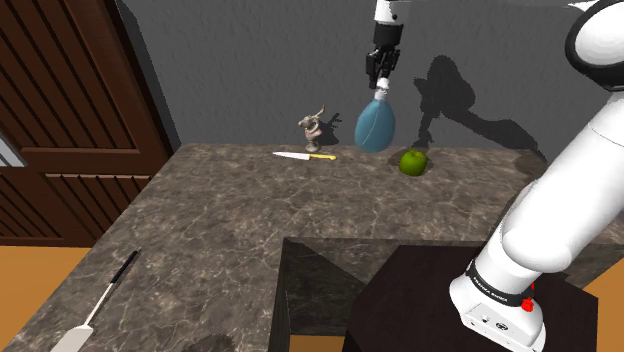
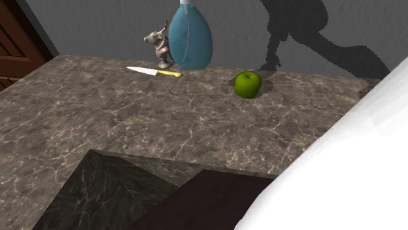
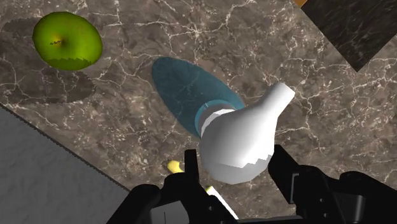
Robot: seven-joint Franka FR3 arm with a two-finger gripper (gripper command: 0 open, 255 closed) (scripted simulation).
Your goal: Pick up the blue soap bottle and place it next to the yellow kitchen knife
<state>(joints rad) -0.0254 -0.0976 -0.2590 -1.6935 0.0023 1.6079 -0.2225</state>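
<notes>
gripper clamped shut on the white pump top of the blue bottle, bottle held over the counter, roughly 2 o'clock from the knife in the shoulder view, apple at its 4 o'clock

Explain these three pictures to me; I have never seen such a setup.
This is a simulated white robot arm on a dark stand. One picture looks over its shoulder, one comes from a second camera closer to the counter, one looks along the hand itself. Its black end effector is shut on the white top of a blue soap bottle. On the marbled counter are a yellow-handled knife, a green apple, a small animal figurine and, apart from them, a long-handled utensil.
</notes>
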